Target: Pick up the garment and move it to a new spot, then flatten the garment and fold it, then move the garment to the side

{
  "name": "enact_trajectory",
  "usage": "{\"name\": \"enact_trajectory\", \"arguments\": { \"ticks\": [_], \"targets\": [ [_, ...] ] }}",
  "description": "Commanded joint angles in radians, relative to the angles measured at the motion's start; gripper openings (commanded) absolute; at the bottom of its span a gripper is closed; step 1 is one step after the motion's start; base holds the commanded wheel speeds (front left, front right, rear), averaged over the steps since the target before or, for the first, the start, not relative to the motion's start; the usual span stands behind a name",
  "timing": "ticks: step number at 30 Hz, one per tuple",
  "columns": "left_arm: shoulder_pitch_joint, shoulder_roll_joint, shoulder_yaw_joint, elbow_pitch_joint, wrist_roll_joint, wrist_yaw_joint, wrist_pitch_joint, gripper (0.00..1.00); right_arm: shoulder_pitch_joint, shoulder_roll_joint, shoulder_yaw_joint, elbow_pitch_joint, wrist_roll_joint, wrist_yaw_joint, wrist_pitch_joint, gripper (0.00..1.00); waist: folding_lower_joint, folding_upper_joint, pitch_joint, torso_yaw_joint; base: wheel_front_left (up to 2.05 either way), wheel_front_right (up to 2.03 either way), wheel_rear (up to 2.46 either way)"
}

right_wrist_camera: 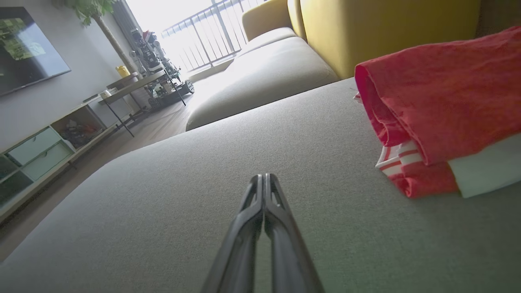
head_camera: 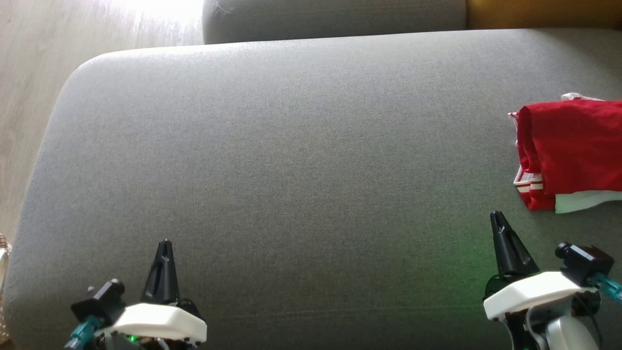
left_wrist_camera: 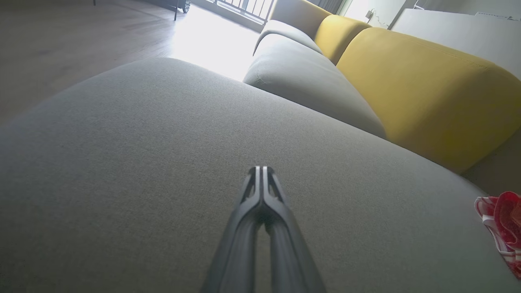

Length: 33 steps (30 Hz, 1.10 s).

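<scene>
My right fingers [head_camera: 508, 248] and left fingers [head_camera: 163, 272] are both hovering clenched and empty, and the folded red garment [head_camera: 568, 146] is lying on the grey sofa seat [head_camera: 291, 146] at one o'clock from the right pair, far nearer it than the left.

Head view: you look from above, steeply down onto the grey sofa seat [head_camera: 311, 170]. The left gripper [head_camera: 165, 245] is at lower left and the right gripper [head_camera: 496, 216] at lower right.

Left wrist view: low and close over the seat. It faces along its own fingers [left_wrist_camera: 238, 244] toward the yellow backrest [left_wrist_camera: 427, 89], and you catch the red garment [left_wrist_camera: 506, 219] at its right edge.

Right wrist view: equally low. It faces along the seat toward a bright balcony railing [right_wrist_camera: 211, 40], with the garment close on its right.

All three views share the seat and the garment.
</scene>
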Motion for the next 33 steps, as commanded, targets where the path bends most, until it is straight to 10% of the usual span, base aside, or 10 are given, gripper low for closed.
{"name": "enact_trajectory", "arguments": {
  "ticks": [1, 33],
  "targets": [
    [-0.045, 0.008, 0.013, -0.025, -0.033, -0.009, 0.009, 0.00, -0.038, -0.005, -0.003, -0.038, 0.037, 0.000, 0.012, 0.00, 0.0000, 0.0000, -0.001, -0.001, 0.00, 0.00, 0.00],
    [-0.091, 0.022, 0.059, 0.010, -0.362, -0.062, 0.084, 0.00, -0.043, -0.005, -0.008, -0.055, 0.375, 0.000, 0.102, 0.00, 0.0000, 0.0000, -0.013, -0.012, 0.00, 0.00, 0.00]
  ]
}}
